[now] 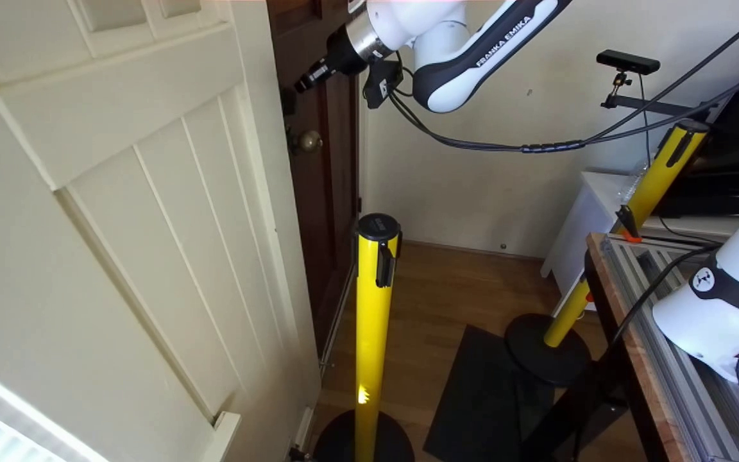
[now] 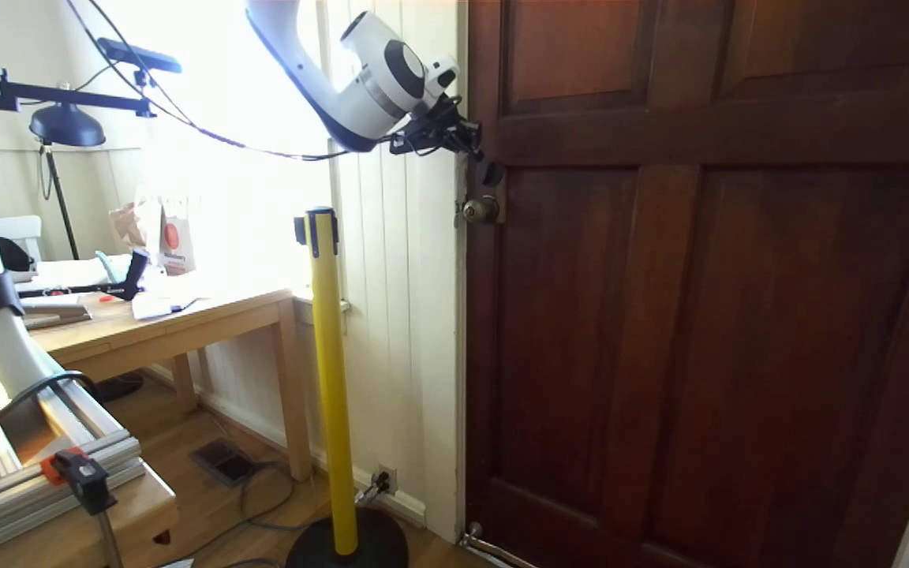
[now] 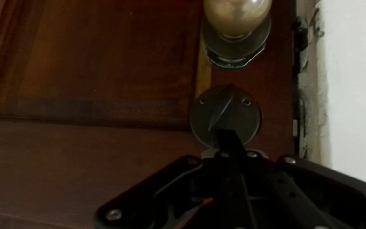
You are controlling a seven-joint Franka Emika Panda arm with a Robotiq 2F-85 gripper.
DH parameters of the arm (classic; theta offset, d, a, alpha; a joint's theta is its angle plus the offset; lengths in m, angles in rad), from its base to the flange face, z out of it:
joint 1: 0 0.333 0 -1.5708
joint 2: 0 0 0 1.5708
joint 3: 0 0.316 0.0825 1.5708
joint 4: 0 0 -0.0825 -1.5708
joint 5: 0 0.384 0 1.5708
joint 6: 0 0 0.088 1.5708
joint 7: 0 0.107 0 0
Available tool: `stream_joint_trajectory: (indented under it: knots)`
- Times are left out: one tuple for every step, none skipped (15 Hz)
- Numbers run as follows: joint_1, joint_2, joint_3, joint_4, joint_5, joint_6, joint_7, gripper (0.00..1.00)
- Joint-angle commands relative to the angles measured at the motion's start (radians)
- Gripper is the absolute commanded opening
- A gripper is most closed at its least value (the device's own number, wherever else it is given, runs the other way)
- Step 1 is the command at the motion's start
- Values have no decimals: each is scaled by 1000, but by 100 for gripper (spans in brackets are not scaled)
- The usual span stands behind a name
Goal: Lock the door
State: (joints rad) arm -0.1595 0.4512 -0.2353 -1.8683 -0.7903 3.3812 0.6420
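The door is dark red-brown wood and also shows in the wrist view. Its lock is a round dark plate with a raised thumb-turn, slanted in the wrist view, which stands upside down. The lock sits above the round brass knob in an exterior view. My gripper has its fingers together with nothing seen between them. The fingertips overlap the plate's edge, just beside the thumb-turn's end; whether they touch it I cannot tell. The gripper is close to the door in both exterior views.
A white door frame runs close beside the lock. A small light piece shows in the gap at the door's edge. A yellow post stands below the arm. Cables hang from the arm.
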Motion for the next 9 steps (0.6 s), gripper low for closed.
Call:
stream_joint_trajectory:
  knots:
    - [49,56,-43,71,36,13,4,0]
    - [59,66,-51,82,39,10,5,0]
    - [76,76,-70,95,44,9,5,0]
    - [90,85,-86,106,47,10,4,0]
    - [104,95,-100,115,51,7,3,0]
    - [115,103,-111,122,50,5,1,0]
    - [129,113,-127,130,52,4,1,0]
    - [143,122,-143,136,54,2,2,0]
    - [154,130,-155,141,52,-4,1,0]
